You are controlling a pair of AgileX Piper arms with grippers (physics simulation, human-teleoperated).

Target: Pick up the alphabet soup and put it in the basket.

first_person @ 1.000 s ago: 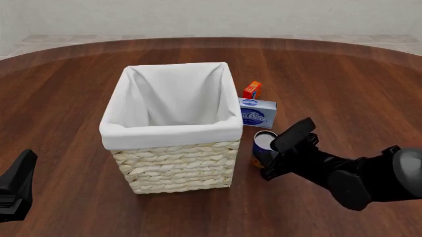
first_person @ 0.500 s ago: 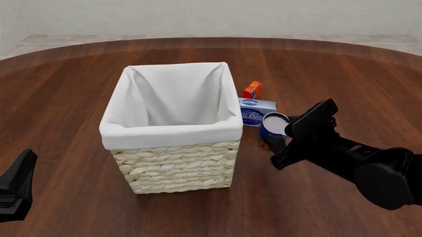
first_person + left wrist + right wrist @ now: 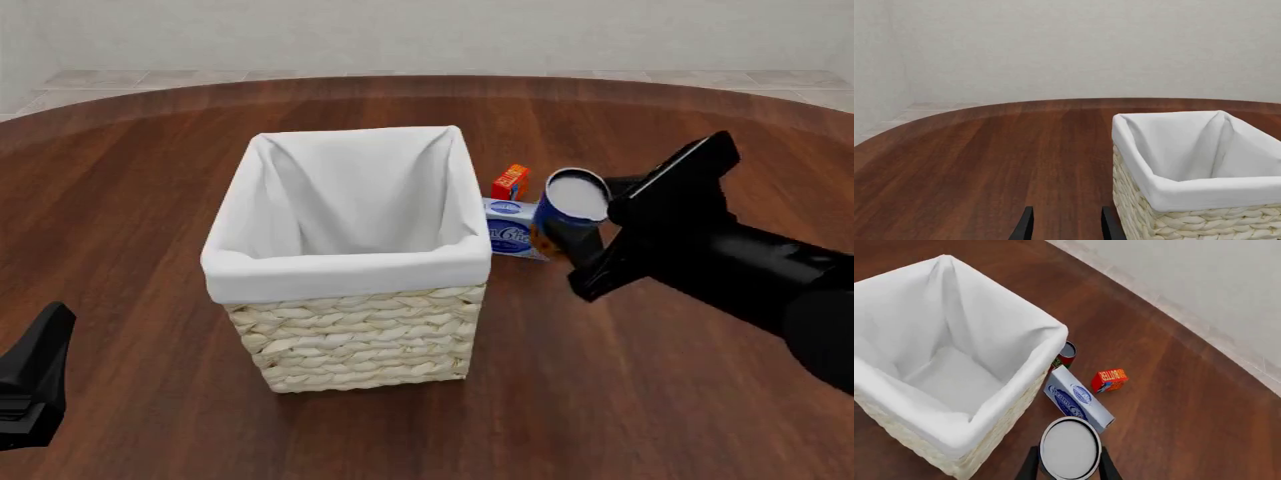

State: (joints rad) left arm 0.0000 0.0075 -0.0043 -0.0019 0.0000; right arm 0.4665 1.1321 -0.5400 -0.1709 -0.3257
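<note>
Gripping the small cylindrical alphabet soup can (image 3: 571, 215) with its silver-white top and blue-and-orange label, my right gripper (image 3: 617, 228) holds it off the dark wooden surface (image 3: 667, 400) in the front view, tilted, to the right of the large square cream wicker basket (image 3: 354, 330) with the white liner. Behind the can lie a light-blue rectangular box (image 3: 510, 230) and a small orange-red carton (image 3: 510, 182), close to the basket's right side. My left gripper (image 3: 30, 375) sits low at the near left edge, well apart from the basket; I cannot tell its opening here.

Through my left wrist camera, the left gripper's (image 3: 1065, 225) two dark fingers stand apart with nothing between them, the basket (image 3: 1174, 220) just beside.

Through my right wrist camera, the can's pale lid (image 3: 1069, 448) fills the space between my fingers (image 3: 1029, 466), beside the basket (image 3: 894, 405). A dark red can (image 3: 1066, 354) stands tucked against the basket, by the blue box (image 3: 1077, 399) and the carton (image 3: 1109, 379).
</note>
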